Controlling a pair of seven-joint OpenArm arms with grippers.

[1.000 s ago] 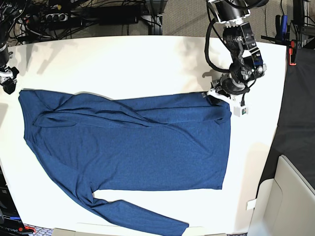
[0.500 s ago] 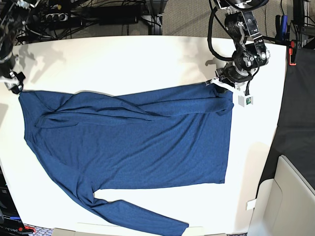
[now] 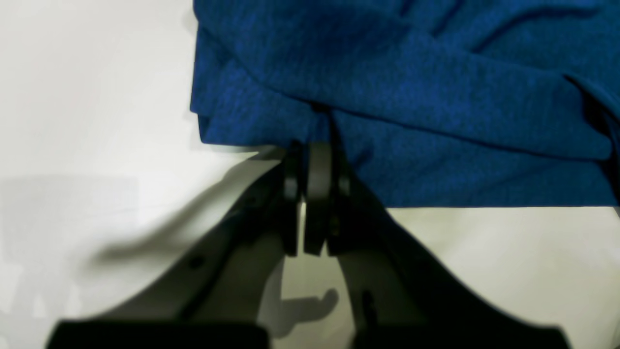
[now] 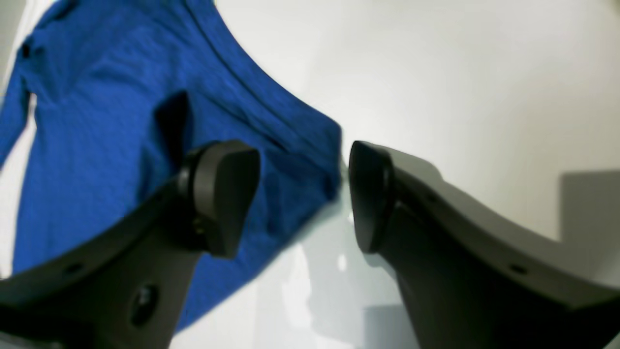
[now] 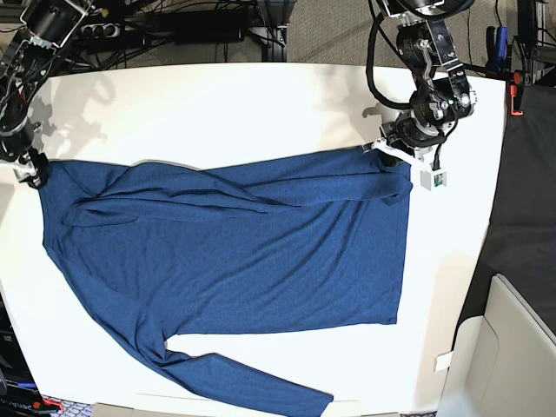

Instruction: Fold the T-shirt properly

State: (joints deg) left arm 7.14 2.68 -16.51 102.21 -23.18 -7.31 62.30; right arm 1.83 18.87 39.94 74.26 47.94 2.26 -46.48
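Observation:
The dark blue long-sleeved T-shirt [image 5: 234, 252] lies spread on the white table [image 5: 217, 95], with one sleeve folded across its upper part and the other trailing to the front edge. My left gripper [image 5: 393, 157] is shut on the shirt's far right corner. In the left wrist view the fingers [image 3: 317, 165] pinch the hem of the bunched cloth [image 3: 411, 97]. My right gripper [image 5: 32, 170] is at the shirt's far left corner. In the right wrist view it [image 4: 302, 194] is open, with the cloth's corner [image 4: 319, 145] between the jaws and not clamped.
Cables and a power strip [image 5: 95, 30] lie behind the table's back edge. A black surface [image 5: 521, 217] and a beige box [image 5: 508, 347] stand to the right. The trailing sleeve [image 5: 261, 391] reaches the table's front edge.
My right gripper has come in to the shirt's far left corner. My left gripper has drawn the far right corner up and outward, straightening the shirt's top edge.

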